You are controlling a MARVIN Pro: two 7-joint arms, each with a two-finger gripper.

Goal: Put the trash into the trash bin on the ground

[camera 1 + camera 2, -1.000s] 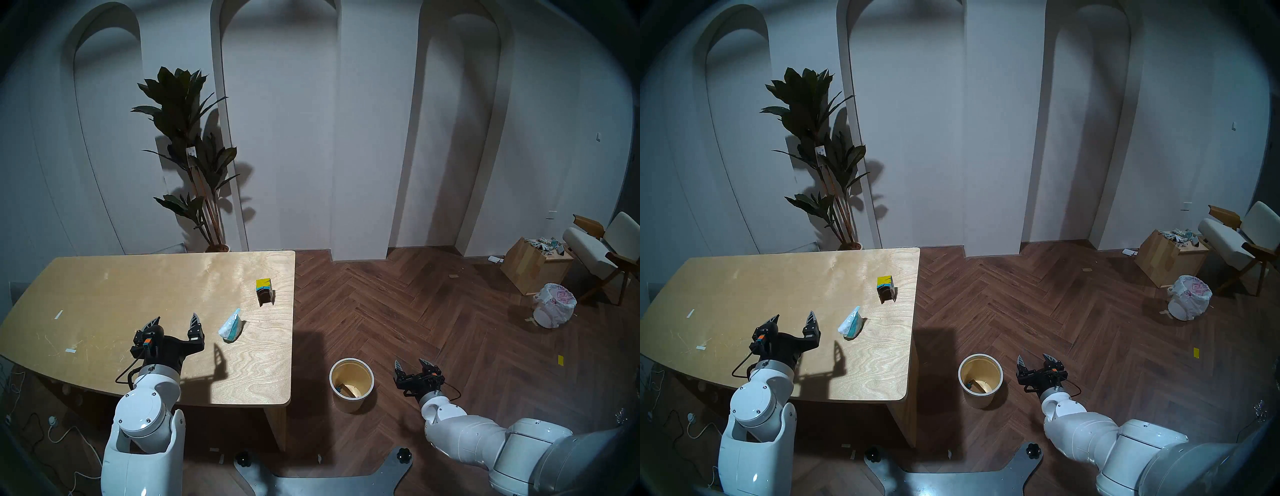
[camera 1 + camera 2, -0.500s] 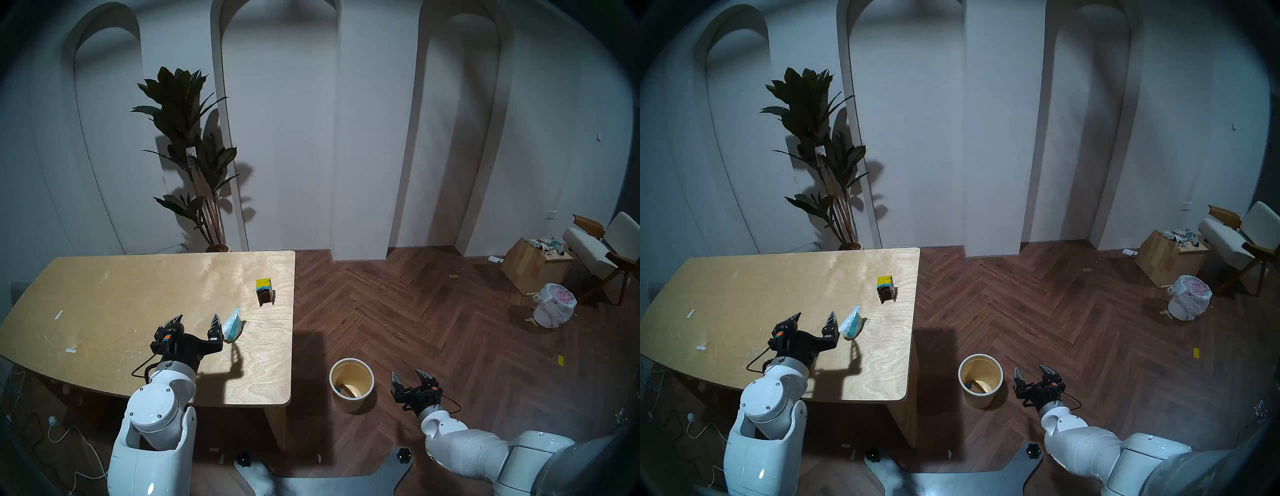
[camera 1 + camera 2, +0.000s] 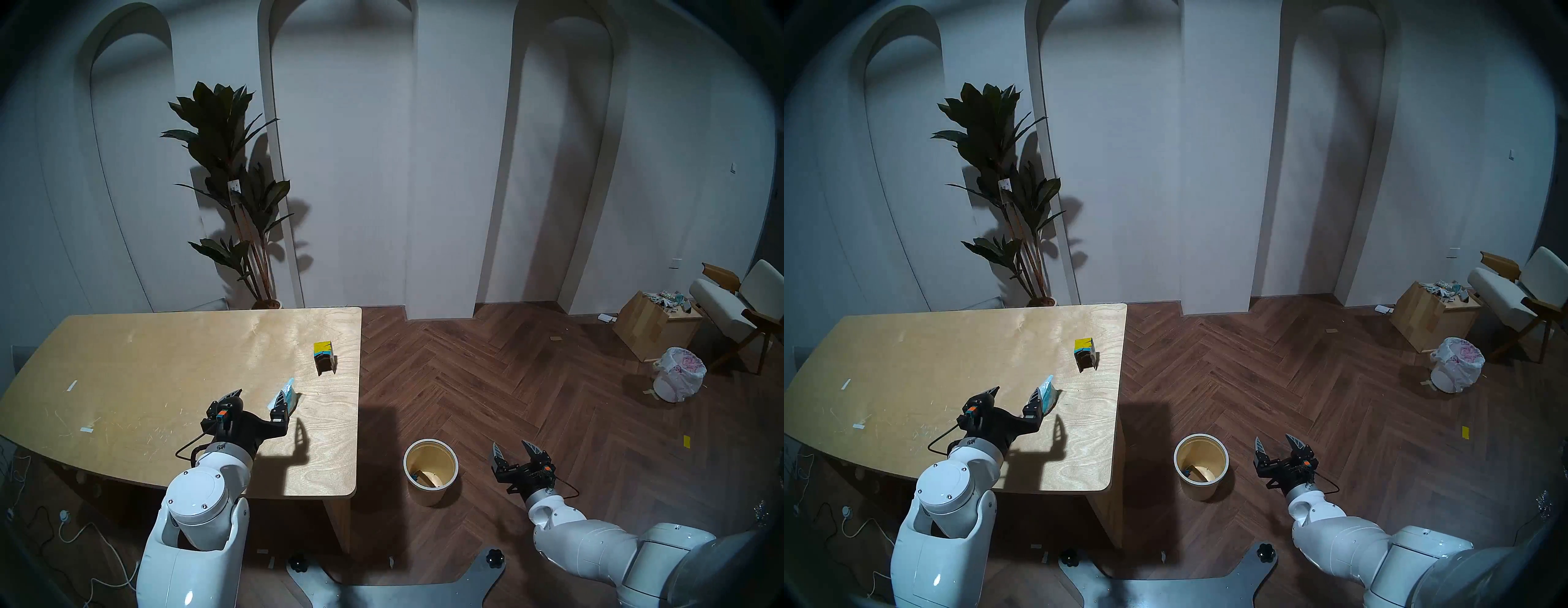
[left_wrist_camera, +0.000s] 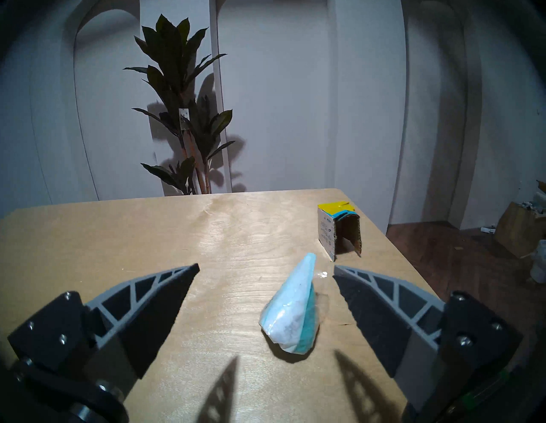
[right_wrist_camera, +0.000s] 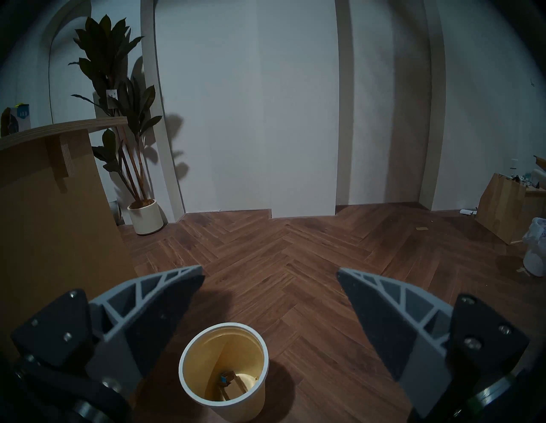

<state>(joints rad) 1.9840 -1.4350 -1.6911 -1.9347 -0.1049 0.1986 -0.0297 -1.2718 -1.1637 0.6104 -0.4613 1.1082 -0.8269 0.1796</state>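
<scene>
The step in hand looks like the pick of the pouch by the left gripper, which hangs spread wide and empty over the table. To do it well, shift the gripper a little toward its right finger so the pouch sits centred, come down until the tips are just off the wood, and close gently across the fat rounded end, since the soft wrapper may crumple or slip. The pouch lies between the fingers, nearer the right one, its narrow end pointing away from the wrist. The box stands ahead of the right fingertip, apart from the pouch. The right gripper is also open and empty; the bin stands on the floor below it, nearer its left finger, with something already at its bottom
</scene>
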